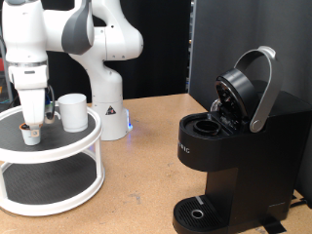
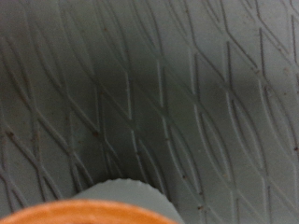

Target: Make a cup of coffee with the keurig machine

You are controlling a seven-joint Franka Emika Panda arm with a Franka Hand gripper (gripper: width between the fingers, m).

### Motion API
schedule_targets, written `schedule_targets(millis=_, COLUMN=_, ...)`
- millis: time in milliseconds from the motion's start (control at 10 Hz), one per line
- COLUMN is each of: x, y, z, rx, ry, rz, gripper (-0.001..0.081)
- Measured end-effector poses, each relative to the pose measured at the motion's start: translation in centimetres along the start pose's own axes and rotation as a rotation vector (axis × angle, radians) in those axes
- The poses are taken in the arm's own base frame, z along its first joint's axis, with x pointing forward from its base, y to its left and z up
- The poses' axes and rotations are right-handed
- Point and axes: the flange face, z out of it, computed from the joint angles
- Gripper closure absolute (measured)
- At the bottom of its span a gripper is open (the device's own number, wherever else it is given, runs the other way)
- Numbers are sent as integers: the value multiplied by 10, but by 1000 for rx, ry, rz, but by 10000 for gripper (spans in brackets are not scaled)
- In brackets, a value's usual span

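The keurig machine [image 1: 229,146] fills the right half of the exterior view on the wooden bench [image 1: 146,166], its lid tilted open. At lower left stands a round two-tier stand [image 1: 49,161] with a dark mat. The cup [image 1: 73,111] sits on its top tier. Just left of the cup, the end effector [image 1: 32,125] hangs over a small pod [image 1: 32,136]; whether its fingers are spread or pinching cannot be told.
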Motion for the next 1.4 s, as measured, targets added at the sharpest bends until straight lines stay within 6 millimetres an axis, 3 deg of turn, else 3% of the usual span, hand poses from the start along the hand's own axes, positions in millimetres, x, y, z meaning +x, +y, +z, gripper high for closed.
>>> schedule_targets(millis=400, x=0, y=1, z=9, rx=2, ry=-9, rz=1, gripper=36)
schedule_targets(millis=600, x=0, y=1, z=10, rx=5, ry=-11, rz=1, gripper=310)
schedule_targets(millis=700, x=-1, y=1, z=10, rx=5, ry=-11, rz=3, gripper=310)
schedule_targets(millis=800, x=-1, y=1, z=10, rx=4, ry=-11, rz=3, gripper=368)
schedule_targets(millis=1100, x=-2, y=3, z=8, rx=15, ry=-6, rz=14, gripper=368)
schedule_targets(millis=1400, x=-4, y=6, z=-15, rx=53, ry=14, rz=23, gripper=369)
